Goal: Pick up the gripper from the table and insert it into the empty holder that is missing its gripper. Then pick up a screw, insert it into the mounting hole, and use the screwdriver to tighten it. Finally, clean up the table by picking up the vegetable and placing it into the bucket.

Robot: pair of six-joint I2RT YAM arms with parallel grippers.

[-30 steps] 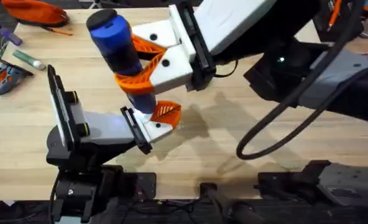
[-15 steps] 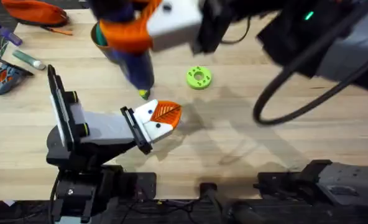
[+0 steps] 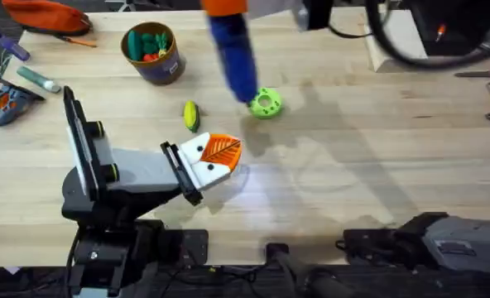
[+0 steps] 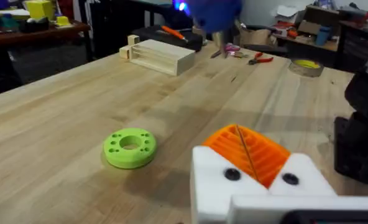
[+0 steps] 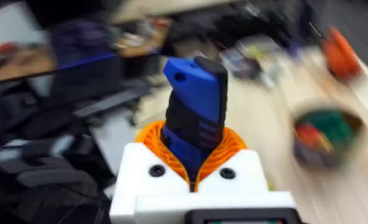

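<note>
Right gripper [image 5: 193, 177]: orange ribbed pads pinching the blue pen-shaped screwdriver [image 3: 232, 58], tip well above the table and the green holed disc [image 3: 265, 103]. Left gripper [image 3: 220, 153]: orange ribbed pads pressed together on white angular bases. Oblong yellow-green vegetable [image 3: 191, 115] on wood at its 11 o'clock; round brown bucket [image 3: 152, 53] beyond that.
</note>
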